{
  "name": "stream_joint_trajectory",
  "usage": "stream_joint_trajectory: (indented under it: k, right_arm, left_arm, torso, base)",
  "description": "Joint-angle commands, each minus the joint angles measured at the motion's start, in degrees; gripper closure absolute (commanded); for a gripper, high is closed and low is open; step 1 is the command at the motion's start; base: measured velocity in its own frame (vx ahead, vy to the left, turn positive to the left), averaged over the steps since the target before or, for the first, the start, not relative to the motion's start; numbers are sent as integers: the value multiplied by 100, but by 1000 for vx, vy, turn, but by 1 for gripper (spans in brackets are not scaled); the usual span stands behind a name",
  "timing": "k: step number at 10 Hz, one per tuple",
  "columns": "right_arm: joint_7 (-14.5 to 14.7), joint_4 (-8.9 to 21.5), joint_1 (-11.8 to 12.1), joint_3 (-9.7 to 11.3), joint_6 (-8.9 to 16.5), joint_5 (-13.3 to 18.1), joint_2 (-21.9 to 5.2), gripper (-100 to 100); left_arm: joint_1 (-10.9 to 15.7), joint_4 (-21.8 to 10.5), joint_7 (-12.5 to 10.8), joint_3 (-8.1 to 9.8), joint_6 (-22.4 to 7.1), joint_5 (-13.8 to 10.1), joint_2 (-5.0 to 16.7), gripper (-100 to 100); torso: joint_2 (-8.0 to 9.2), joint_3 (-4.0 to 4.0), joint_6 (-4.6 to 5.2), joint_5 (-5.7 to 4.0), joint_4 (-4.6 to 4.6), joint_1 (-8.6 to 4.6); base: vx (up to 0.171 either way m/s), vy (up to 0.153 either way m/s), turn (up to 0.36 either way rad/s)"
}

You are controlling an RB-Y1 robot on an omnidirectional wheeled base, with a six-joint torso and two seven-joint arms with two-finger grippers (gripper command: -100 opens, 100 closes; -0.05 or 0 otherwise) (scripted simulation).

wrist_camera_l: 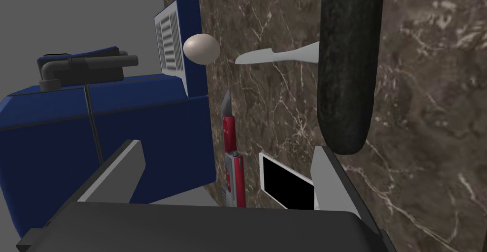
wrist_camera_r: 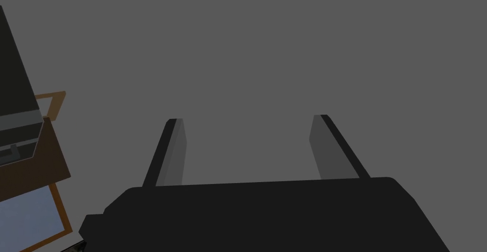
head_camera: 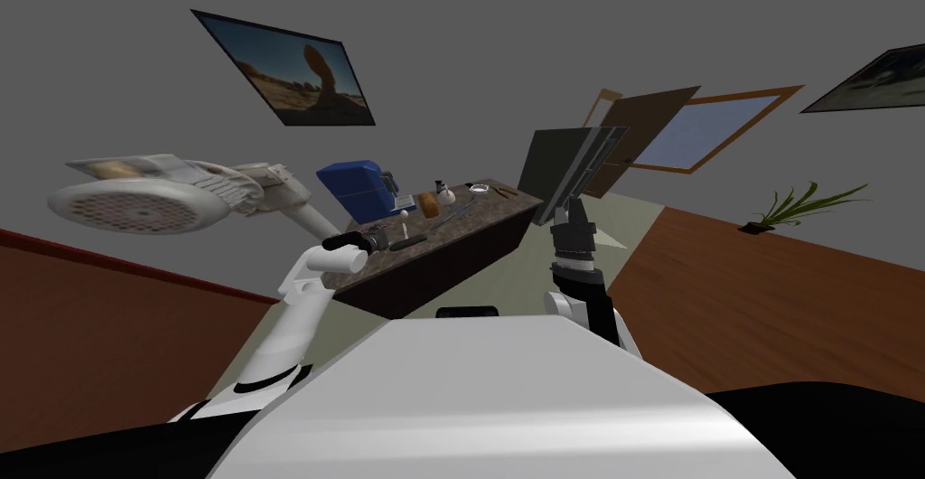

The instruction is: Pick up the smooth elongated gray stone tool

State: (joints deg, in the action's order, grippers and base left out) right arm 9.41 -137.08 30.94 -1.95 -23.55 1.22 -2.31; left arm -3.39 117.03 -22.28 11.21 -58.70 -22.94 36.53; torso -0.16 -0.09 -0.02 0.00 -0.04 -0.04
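The left pincer (wrist_camera_l: 228,148) is hovering over a brown marbled tabletop (wrist_camera_l: 428,121), its two fingers standing wide apart and gripping nothing. Closest in, inside the gap, a white phone with a black screen (wrist_camera_l: 287,187) is lying flat right beside one finger. A red utility knife (wrist_camera_l: 230,140) is lying next to it near the middle of the gap, its blade pointing away from the pincer.

Just past the tip of the finger by the phone, the dark grey elongated stone tool (wrist_camera_l: 349,63) is lying on the tabletop. It is stretching straight away from the pincer, in line with that finger rather than between the two. Whether finger and stone are touching cannot be told.

Beyond the other finger, a blue box (wrist_camera_l: 95,135) is sitting. Farther out, a pale egg-shaped ball (wrist_camera_l: 201,48) is showing beside the box's vented panel, and a light grey blade-like piece (wrist_camera_l: 278,55) is reaching toward the stone's side.

The right pincer (wrist_camera_r: 248,119) is being held up away from the table, fingers wide apart and empty.
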Motion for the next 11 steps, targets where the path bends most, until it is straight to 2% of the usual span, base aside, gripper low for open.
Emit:
stream_joint_trajectory:
  k: [1,2,3,4,7,9,10,11]
  right_arm:
    - [0,0,0,0,0,0,0,0]
    - [0,0,0,0,0,0,0,0]
    - [0,0,0,0,0,0,0,0]
    - [0,0,0,0,0,0,0,0]
    - [0,0,1,0,0,0,0,0]
    - [0,0,1,0,0,0,0,0]
    - [0,0,0,0,0,0,0,0]
    - [0,0,0,0,0,0,0,0]
  left_arm:
    - [29,-58,-60,41,-286,-88,65,-100]
    - [29,-58,-60,41,-328,-88,65,-100]
    - [103,-190,-172,82,-544,-206,151,-100]
    - [103,-190,-172,82,-703,-206,151,-100]
    - [238,-453,-380,158,-1237,-436,297,-100]
    - [238,-453,-380,158,-1446,-436,297,-100]
    - [297,-584,-475,191,-1660,-546,357,-100]
    - [297,-584,-475,191,-1790,-546,357,-100]
  torso:
    - [0,0,0,0,0,0]
    - [-2,-1,-2,0,-1,1]
    - [2,1,-2,0,0,0]
    - [-4,-2,1,-1,-1,-3]
    - [-11,-7,-1,0,-3,-3]
    - [-12,-8,-2,-1,-3,-4]
    - [-1,-1,-3,0,-1,-1]
    - [-4,-2,-1,0,-1,0]
  base:
    - [40,-7,-60]
    - [24,-7,-5]
    - [44,-19,-84]
    - [47,-11,-43]
    - [66,-18,-60]
    - [43,-11,-16]
    - [43,-6,-69]
    - [48,-8,-41]
